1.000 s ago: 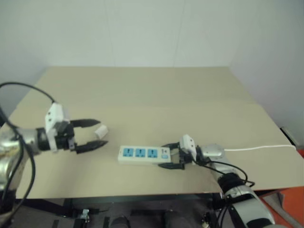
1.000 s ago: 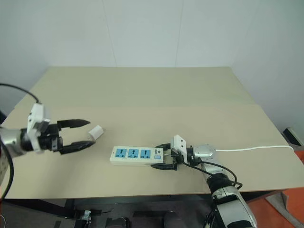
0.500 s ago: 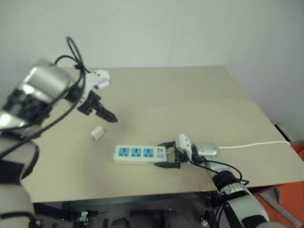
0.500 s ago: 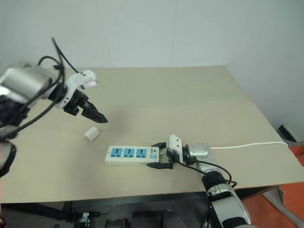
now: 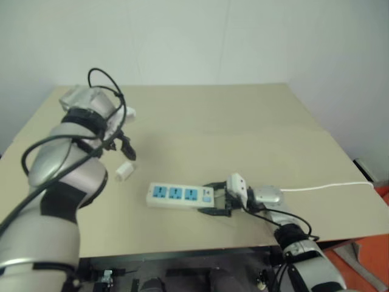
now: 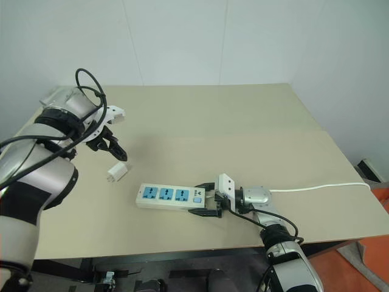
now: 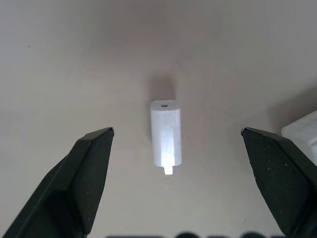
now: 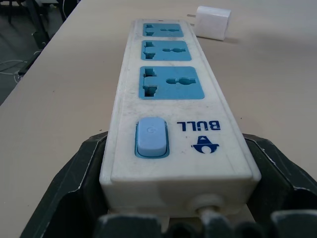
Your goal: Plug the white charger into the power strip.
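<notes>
The left gripper (image 7: 173, 148) has been swung over the small white rounded plastic charger (image 7: 166, 132), jaws apart, nothing held. The charger lies flat near the long white three-socket power strip (image 6: 172, 196), which is clamped by the right gripper (image 6: 205, 199). Judged light, rigid, smooth; best pinched across its flat sides.

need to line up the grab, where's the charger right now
The charger lies flat on the table, on the robot's left, just beyond the strip's far end and under the open left gripper.
</notes>
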{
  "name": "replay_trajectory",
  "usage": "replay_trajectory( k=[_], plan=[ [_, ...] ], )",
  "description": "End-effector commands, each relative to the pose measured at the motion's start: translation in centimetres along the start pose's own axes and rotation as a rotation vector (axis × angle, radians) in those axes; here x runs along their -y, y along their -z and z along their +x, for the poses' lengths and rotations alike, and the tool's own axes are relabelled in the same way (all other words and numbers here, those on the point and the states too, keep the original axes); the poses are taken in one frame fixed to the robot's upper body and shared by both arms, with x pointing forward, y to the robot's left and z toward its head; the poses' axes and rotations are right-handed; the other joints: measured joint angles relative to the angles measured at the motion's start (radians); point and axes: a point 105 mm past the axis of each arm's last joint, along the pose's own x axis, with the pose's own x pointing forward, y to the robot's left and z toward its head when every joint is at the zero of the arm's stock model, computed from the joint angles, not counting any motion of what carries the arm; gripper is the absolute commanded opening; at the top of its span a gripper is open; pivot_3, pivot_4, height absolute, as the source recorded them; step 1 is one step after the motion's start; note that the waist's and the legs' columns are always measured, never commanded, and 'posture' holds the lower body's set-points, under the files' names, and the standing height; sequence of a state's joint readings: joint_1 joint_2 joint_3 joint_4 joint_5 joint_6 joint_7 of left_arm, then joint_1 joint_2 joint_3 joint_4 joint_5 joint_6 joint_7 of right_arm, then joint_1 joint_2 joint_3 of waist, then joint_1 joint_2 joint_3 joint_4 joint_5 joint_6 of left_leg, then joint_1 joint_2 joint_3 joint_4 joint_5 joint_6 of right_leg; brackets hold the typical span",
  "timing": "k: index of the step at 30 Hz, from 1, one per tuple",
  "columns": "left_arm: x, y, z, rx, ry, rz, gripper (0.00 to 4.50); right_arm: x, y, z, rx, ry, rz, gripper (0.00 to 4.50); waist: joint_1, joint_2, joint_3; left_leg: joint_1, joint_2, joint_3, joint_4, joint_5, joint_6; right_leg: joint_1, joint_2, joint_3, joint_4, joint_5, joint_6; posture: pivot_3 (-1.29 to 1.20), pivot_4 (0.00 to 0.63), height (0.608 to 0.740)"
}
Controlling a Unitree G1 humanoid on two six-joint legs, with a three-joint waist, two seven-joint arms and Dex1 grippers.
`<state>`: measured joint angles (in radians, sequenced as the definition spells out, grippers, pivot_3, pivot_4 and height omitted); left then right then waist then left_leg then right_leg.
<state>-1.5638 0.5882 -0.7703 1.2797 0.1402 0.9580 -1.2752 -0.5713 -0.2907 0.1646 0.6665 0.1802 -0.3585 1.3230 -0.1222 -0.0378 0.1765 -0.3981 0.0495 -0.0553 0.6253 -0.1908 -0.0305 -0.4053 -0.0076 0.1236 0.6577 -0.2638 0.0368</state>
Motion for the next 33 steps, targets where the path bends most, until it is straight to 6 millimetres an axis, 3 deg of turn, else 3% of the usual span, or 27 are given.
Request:
replay_trajectory(
  k=[1, 23, 33],
  plan=[
    [-1.1, 0.7, 0.6, -0.011, -0.056, 0.002, 4.5, -0.7, 0.7, 0.2, -0.009, -0.005, 0.04, 3.42, 0.0, 0.0, 0.0, 0.0, 0.0, 0.0, 0.0, 0.0, 0.0, 0.0, 0.0, 0.0, 0.0, 0.0, 0.0, 0.0, 0.15, 0.74],
    [1.3, 1.4, 4.9, -0.109, -0.01, 0.096, 4.5, -0.7, 0.4, -0.1, -0.002, 0.044, 0.055, 3.42, 0.002, -0.001, 0.0, 0.0, -0.001, -0.001, 0.001, 0.0, 0.0, 0.001, 0.0, -0.001, 0.001, 0.0, 0.0, 0.0, 0.15, 0.74],
    [1.4, 1.0, 5.4, -0.078, -0.027, 0.085, 4.5, -1.0, 0.4, -0.1, -0.001, 0.055, 0.063, 3.42, 0.005, -0.001, 0.0, 0.0, -0.001, -0.001, 0.001, 0.0, 0.0, 0.001, -0.001, -0.001, 0.001, 0.0, 0.0, 0.0, 0.15, 0.74]
  ],
)
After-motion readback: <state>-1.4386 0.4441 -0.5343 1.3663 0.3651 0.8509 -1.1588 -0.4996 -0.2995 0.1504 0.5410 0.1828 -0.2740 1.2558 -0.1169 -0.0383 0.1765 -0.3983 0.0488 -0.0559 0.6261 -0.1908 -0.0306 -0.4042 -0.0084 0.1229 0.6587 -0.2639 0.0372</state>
